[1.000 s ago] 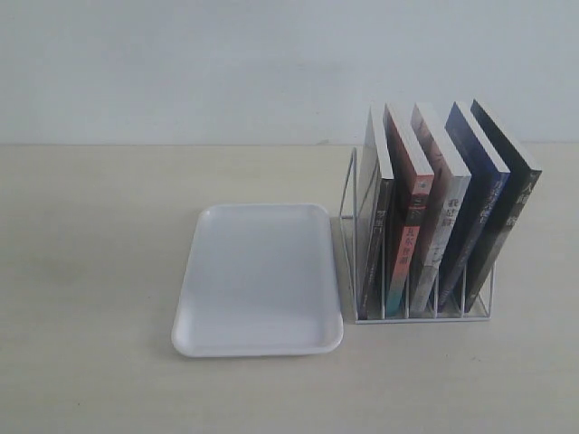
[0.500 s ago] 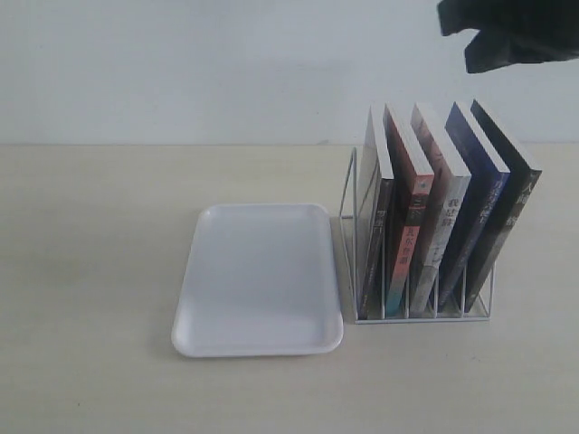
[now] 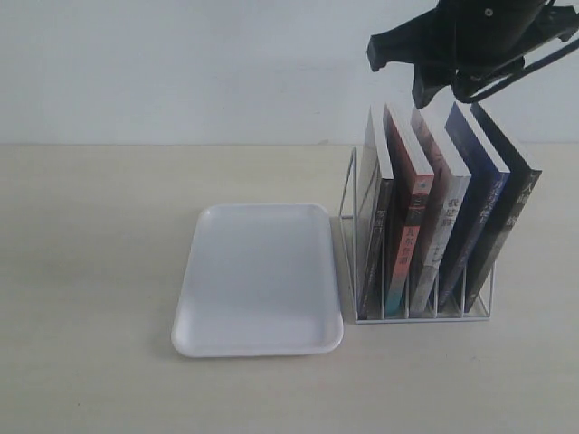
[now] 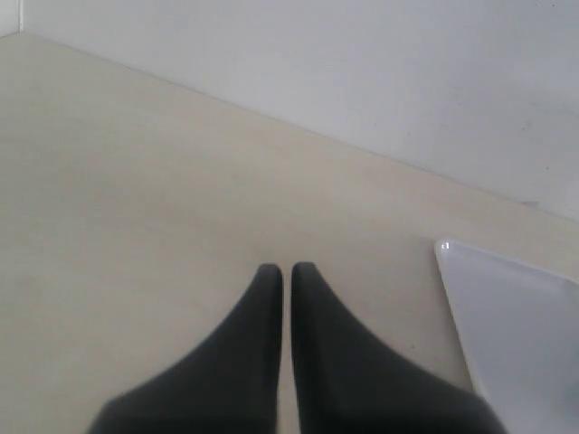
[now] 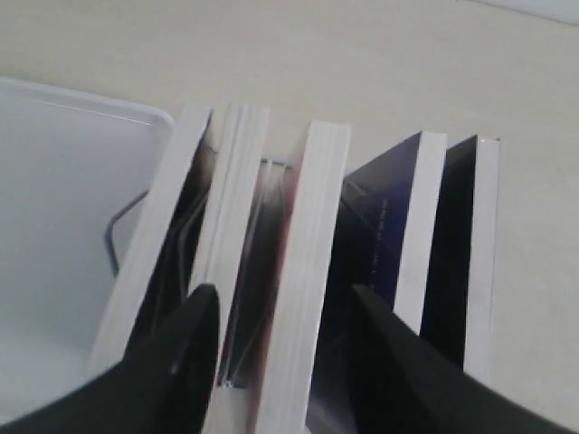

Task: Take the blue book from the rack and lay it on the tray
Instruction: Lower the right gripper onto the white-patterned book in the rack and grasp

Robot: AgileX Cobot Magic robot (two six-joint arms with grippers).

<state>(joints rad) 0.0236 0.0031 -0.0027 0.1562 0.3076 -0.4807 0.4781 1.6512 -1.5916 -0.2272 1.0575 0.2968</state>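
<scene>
The blue book (image 3: 477, 194) stands in the white wire rack (image 3: 348, 212), second slot from the right end, leaning right like its neighbours. My right gripper (image 3: 400, 74) hovers open just above the books' top edges. In the right wrist view the right gripper (image 5: 282, 298) straddles a white-paged book (image 5: 308, 271), one finger over the blue book (image 5: 375, 226); nothing is held. The white tray (image 3: 258, 276) lies flat left of the rack. My left gripper (image 4: 287, 271) is shut with nothing in it, over bare table near a tray corner (image 4: 520, 334); the exterior view does not show it.
Several other books share the rack, among them a black book (image 3: 513, 194) at the right end and an orange-spined one (image 3: 409, 226). The tray (image 5: 63, 181) sits close beside the rack's left side. A pale wall rises behind the table.
The right arm has come into the exterior view from the top right and moved left and down over the books. Books, rack and tray have not moved.
</scene>
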